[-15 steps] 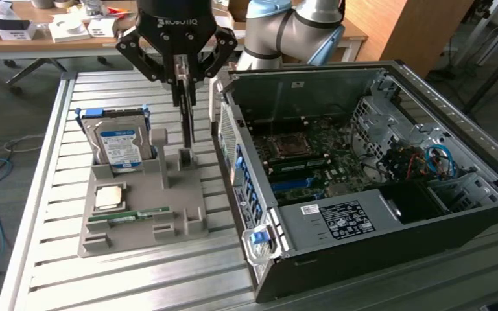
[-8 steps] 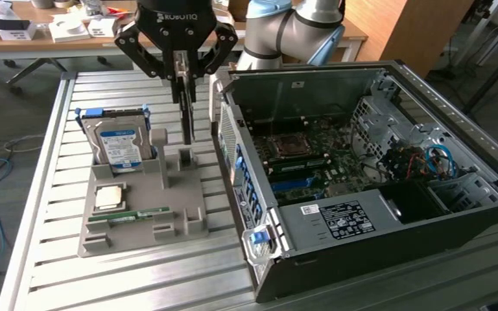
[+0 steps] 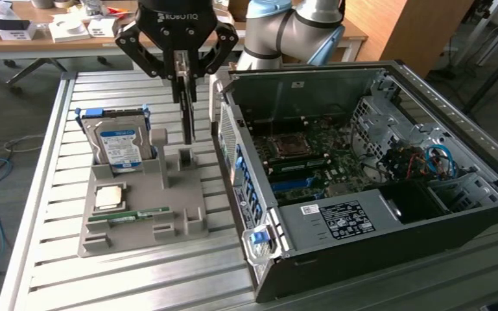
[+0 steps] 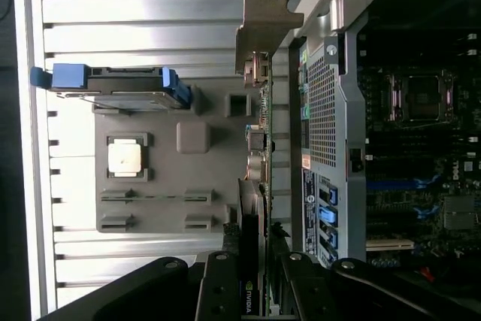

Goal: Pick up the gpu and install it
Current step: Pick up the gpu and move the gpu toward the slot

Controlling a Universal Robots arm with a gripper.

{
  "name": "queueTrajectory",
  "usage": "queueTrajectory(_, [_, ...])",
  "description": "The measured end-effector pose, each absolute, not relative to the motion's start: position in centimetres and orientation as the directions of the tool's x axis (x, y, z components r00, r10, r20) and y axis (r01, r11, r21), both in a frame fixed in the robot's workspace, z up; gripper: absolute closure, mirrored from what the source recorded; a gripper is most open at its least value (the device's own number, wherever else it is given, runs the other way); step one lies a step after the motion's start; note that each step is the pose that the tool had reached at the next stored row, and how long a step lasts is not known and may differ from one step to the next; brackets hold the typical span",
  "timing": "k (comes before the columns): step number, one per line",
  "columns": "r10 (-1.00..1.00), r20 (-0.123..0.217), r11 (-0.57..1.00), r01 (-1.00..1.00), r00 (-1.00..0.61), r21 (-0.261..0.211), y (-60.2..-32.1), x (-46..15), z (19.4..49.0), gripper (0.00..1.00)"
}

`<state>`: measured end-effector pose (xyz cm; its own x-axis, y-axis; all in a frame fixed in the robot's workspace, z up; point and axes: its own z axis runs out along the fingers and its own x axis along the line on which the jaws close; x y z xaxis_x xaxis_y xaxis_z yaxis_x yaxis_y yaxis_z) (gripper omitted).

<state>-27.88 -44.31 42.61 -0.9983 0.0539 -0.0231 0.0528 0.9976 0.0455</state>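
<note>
The gripper [image 3: 182, 72] is clamped on the gpu [image 3: 187, 115], which hangs upright (bracket end farthest from the fingers) over the grey parts tray [image 3: 155, 189], on its side nearest the open computer case [image 3: 336, 259].

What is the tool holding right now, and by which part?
The tool grips the graphics card by its top edge; the card hangs upright above the grey holder, beside the open computer case.
</note>
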Motion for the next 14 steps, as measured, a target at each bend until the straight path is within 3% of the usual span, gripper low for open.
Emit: queueTrajectory(14, [0.054,-0.023,0.997,0.053,-0.998,0.047,-44.3,-25.4,42.6,0.74])
